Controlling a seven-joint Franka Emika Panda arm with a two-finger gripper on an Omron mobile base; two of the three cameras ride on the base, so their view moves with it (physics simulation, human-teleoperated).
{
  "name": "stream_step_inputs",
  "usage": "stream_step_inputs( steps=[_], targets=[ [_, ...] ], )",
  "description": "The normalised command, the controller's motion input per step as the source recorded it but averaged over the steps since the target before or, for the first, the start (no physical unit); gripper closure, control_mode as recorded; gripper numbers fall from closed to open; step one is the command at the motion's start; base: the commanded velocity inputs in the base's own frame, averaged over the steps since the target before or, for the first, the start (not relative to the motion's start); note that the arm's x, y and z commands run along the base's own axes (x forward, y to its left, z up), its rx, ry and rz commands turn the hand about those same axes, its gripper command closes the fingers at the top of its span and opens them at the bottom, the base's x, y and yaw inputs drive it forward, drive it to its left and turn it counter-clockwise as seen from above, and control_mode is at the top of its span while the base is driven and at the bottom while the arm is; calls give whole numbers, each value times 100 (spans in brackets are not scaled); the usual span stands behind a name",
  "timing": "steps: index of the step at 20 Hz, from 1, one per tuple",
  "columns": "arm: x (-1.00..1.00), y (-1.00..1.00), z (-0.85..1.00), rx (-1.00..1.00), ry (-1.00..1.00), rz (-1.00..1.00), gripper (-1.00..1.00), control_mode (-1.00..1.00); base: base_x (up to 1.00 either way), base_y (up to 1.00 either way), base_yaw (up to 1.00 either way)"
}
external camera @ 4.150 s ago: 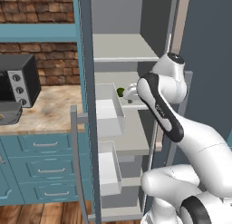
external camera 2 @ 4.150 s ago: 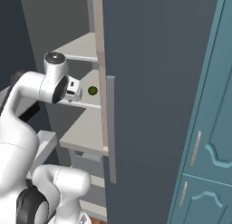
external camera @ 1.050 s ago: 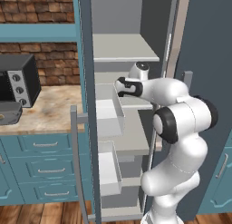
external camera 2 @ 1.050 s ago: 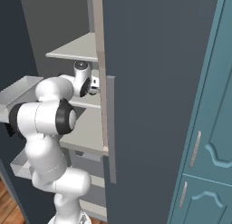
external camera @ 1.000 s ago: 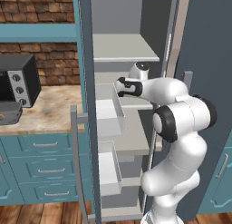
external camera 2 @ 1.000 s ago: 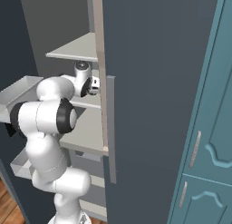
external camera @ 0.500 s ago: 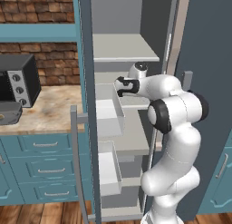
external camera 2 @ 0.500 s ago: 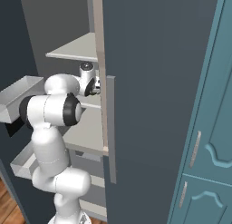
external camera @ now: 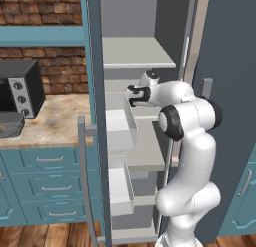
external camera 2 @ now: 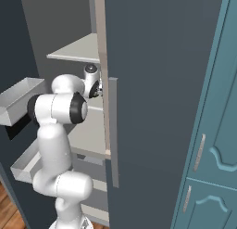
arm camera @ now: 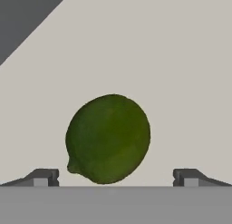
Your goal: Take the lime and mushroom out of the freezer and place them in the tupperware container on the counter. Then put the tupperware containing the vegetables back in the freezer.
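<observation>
One lime [arm camera: 108, 138] between open fingertips [arm camera: 41, 177]

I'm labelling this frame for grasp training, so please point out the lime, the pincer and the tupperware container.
lime [arm camera: 108, 138], hand view: middle of its green skin.
pincer [arm camera: 115, 177], hand view: midway between its open fingertips.
tupperware container [external camera: 10, 125], left base view: its dark front wall, on the counter.

Black toaster oven [external camera: 19, 88] against brick wall [external camera: 42, 61].

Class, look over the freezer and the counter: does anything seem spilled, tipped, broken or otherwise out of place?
Nothing stands out. The lime sits whole on a pale freezer shelf, framed by the open pincer. The freezer bins are pulled out, level and undamaged.
</observation>
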Motion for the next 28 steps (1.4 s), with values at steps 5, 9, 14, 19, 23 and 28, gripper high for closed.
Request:
stream_step_inputs(
  steps=[5,9,14,19,23,28],
  targets=[
    [34,17,-4,0,0,0,-100,-100,0,0,0],
    [25,18,-9,0,2,-2,-100,-100,0,0,0],
    [5,0,-24,0,12,-3,100,-100,0,0,0],
    [-15,-7,-5,0,-1,0,100,-100,0,0,0],
    [-51,0,-42,0,-11,0,100,-100,0,0,0],
    [-55,0,-56,-1,-16,0,100,-100,0,0,0]
  ],
)
